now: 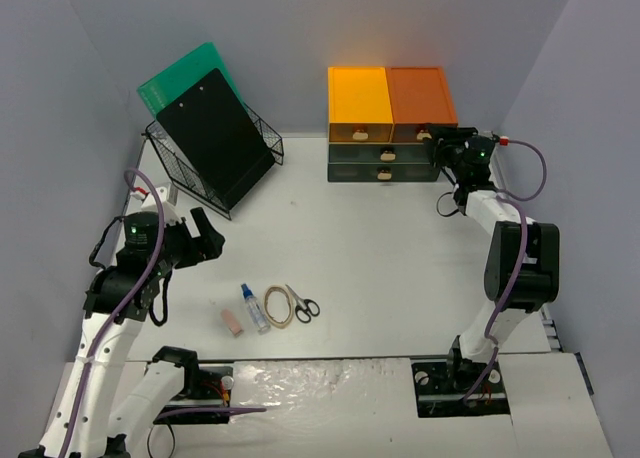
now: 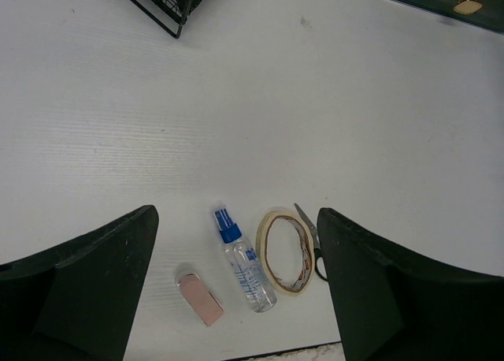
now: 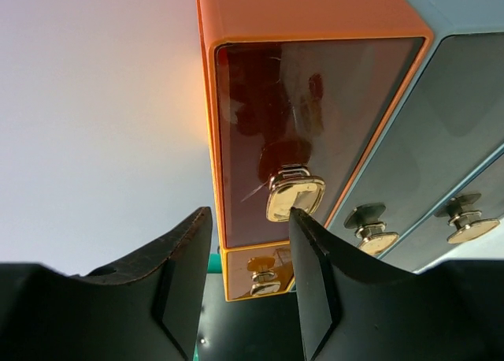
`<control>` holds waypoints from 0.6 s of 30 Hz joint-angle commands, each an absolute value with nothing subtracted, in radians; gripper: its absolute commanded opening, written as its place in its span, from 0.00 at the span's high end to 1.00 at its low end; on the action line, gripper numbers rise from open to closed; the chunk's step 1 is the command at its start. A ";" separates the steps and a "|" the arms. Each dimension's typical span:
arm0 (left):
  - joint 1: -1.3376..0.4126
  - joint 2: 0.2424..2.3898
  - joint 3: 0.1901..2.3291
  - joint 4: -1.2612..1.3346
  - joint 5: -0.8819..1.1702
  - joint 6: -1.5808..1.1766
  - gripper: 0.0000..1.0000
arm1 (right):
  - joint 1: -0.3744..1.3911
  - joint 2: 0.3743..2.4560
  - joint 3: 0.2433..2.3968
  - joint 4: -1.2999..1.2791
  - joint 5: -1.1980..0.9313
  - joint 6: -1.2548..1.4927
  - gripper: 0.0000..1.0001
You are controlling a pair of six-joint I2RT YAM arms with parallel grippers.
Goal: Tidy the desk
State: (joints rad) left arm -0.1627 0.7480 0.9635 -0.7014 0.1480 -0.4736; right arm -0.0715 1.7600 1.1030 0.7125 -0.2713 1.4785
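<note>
Desk (image 1: 380, 248) recorded as the white tabletop spanning the whole enclosure floor, with all other items resting on it. At its far left, wire basket (image 1: 268, 138) noted, with a black clipboard (image 1: 215, 143) and a green board (image 1: 180, 73) leaned back in it. Drawer unit (image 1: 370, 103) set at the far edge, right of centre: two orange drawers over dark ones. Left gripper (image 1: 207, 234) is held above the near-left desk, fingers spread wide, nothing grasped. Right gripper (image 3: 250, 213) is raised to the darker orange drawer front, fingers moderately parted and empty, its brass knob (image 3: 294, 197) just by one fingertip; contact cannot be told. Near the front edge, a spray bottle (image 2: 246, 270), tape roll (image 2: 264, 247), scissors (image 1: 305, 305) and pink eraser (image 2: 199, 298) are grouped closely.
</note>
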 commanded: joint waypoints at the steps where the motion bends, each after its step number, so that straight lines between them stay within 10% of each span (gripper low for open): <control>1: -0.167 0.742 1.036 -0.674 0.133 -0.476 0.21 | -0.078 1.767 1.113 0.846 -0.293 1.503 0.60; 18: -0.167 0.740 1.034 -0.674 0.132 -0.479 0.21 | -0.078 1.811 1.111 0.876 -0.308 1.511 0.59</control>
State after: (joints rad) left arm -0.1627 0.7391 0.9771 -0.7071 0.1371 -0.4739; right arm -0.0715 1.8093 1.1019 0.7727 -0.2999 1.5067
